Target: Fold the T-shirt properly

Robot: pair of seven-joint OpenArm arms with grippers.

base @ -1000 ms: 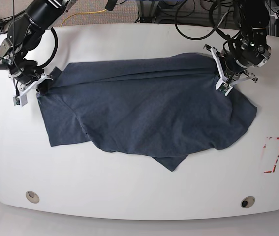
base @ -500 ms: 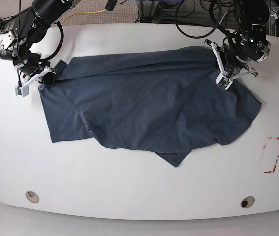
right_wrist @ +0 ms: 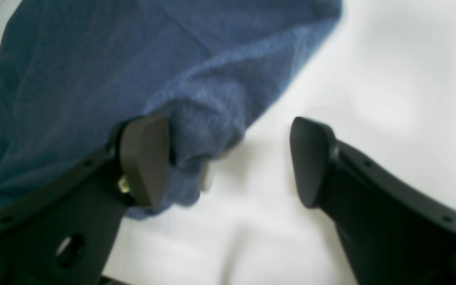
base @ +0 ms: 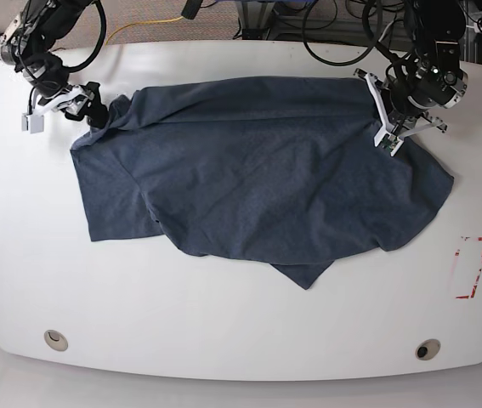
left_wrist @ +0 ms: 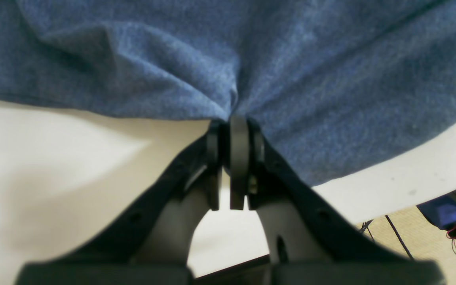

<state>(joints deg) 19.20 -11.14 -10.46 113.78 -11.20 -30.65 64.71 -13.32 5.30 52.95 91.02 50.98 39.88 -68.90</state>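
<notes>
The dark blue T-shirt [base: 249, 170] lies spread and rumpled on the white table [base: 223, 323], with one corner pointing to the front. My left gripper [base: 385, 136] is shut on the shirt's far right edge; in the left wrist view its jaws [left_wrist: 234, 122] pinch a gather of the cloth [left_wrist: 251, 59]. My right gripper [base: 70, 109] is at the shirt's far left corner. In the right wrist view it [right_wrist: 228, 158] is open, and a bunched fold of the shirt [right_wrist: 196, 118] rests against one pad [right_wrist: 145, 158]. The other pad [right_wrist: 309, 158] is over bare table.
A red marking [base: 470, 268] is on the table at the right. Two round holes [base: 54, 339] [base: 428, 348] sit near the front edge. Cables and equipment lie beyond the far edge. The table's edge and the floor show in the left wrist view [left_wrist: 430, 198].
Both arms moved toward the far edge, dragging the shirt's far hem with them. The right gripper went farther back and to the right.
</notes>
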